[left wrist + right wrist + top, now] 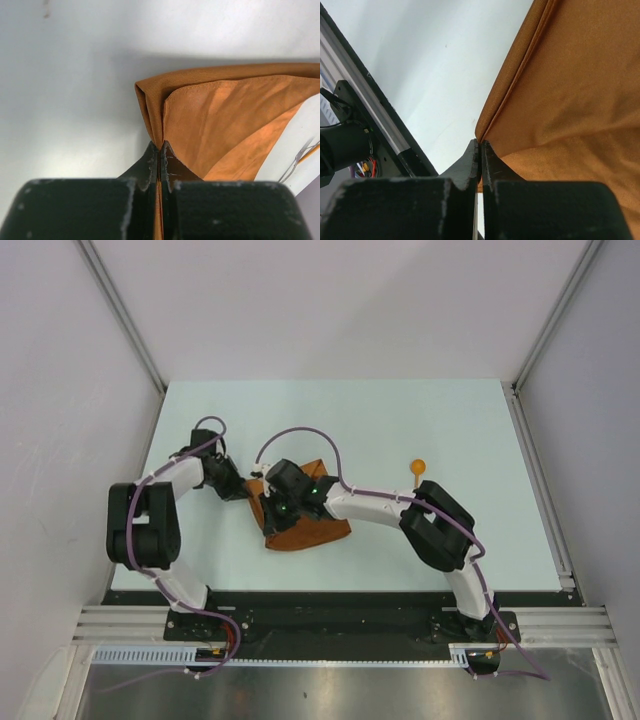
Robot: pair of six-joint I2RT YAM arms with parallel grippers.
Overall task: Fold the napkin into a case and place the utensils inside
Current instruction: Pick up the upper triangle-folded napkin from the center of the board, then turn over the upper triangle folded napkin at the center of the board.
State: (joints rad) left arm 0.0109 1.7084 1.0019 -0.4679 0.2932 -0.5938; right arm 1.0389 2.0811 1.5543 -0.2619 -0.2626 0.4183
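Left of centre of the pale table (420, 560), left gripper (159, 150) and right gripper (480, 147) each pinch the soft rust-orange cloth napkin (310, 532); best carried evenly for a straight fold.

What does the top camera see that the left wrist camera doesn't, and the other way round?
Only the top view shows both whole arms, the right gripper and the spoon with its round orange bowl. Only the left wrist view shows the napkin doubled over at the corner, pinched shut in the left gripper, and silver prongs, perhaps the fork. Both show the napkin and left gripper.
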